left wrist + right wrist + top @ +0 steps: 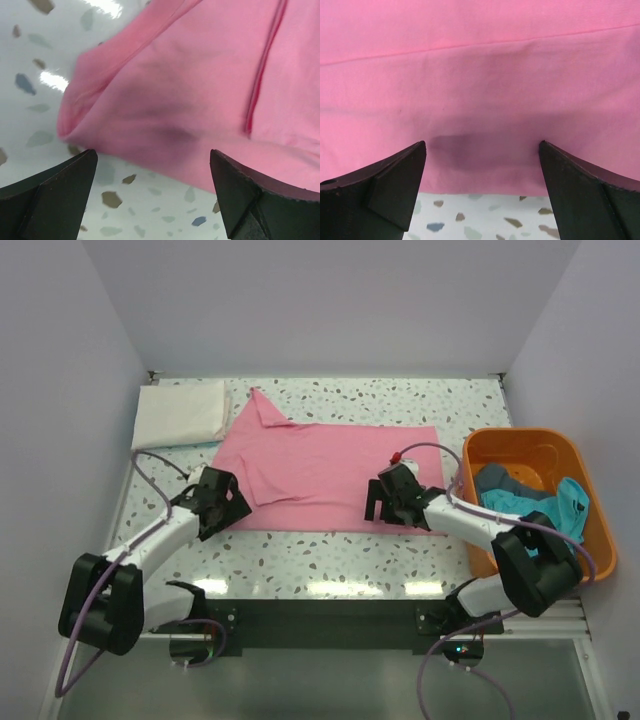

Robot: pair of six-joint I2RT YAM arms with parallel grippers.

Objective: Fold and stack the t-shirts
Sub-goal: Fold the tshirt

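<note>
Our left gripper (232, 506) and right gripper (383, 508) stand fully open and empty, the left at the near left corner of the pink t-shirt (320, 475), the right over its near hem. The shirt lies spread on the table (300, 558). If we pinch only one layer, the fold may come skewed

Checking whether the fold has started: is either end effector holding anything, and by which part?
Nothing is held. The left end effector and the right end effector stand open at the near edge of the pink cloth t-shirt.
</note>
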